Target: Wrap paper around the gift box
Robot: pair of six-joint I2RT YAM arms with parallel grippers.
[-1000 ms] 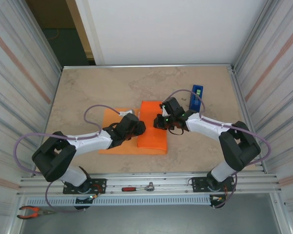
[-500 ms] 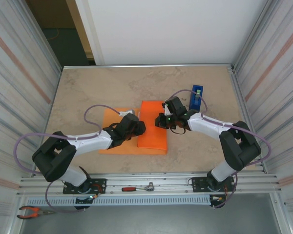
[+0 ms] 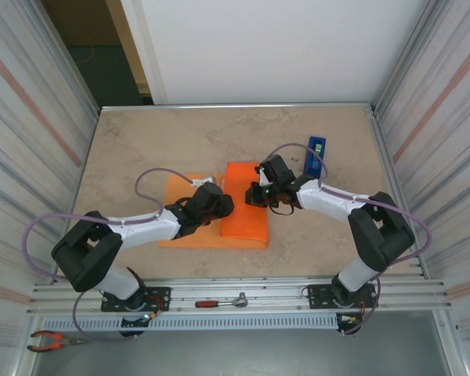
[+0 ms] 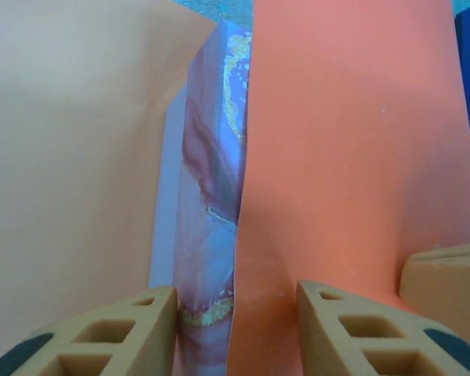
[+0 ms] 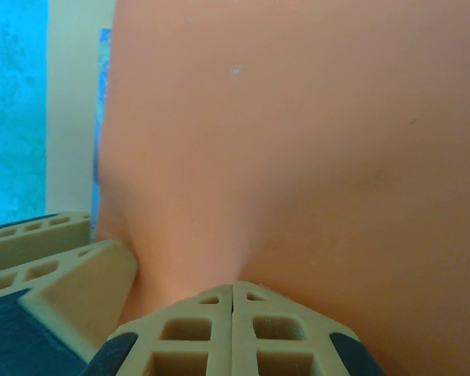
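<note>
The orange paper (image 3: 247,210) lies folded over the gift box, with a flat part (image 3: 180,213) spread to the left. In the left wrist view a strip of the marbled gift box (image 4: 211,180) shows between the flat sheet (image 4: 70,157) and the folded flap (image 4: 352,141). My left gripper (image 4: 235,333) is open, its fingers straddling the box's edge and the flap's edge (image 3: 220,205). My right gripper (image 5: 233,329) is shut with nothing between its fingers, and its tips press down on the flap over the box (image 3: 256,194). The rest of the box is hidden under the paper.
A blue tape dispenser (image 3: 314,157) stands just right of the right wrist. A ratchet (image 3: 223,301) lies on the rail at the near edge and pliers (image 3: 51,339) at the bottom left. Metal walls close in both sides.
The right gripper edged slightly right and came back onto the flap. The left gripper and the paper have stayed put.
</note>
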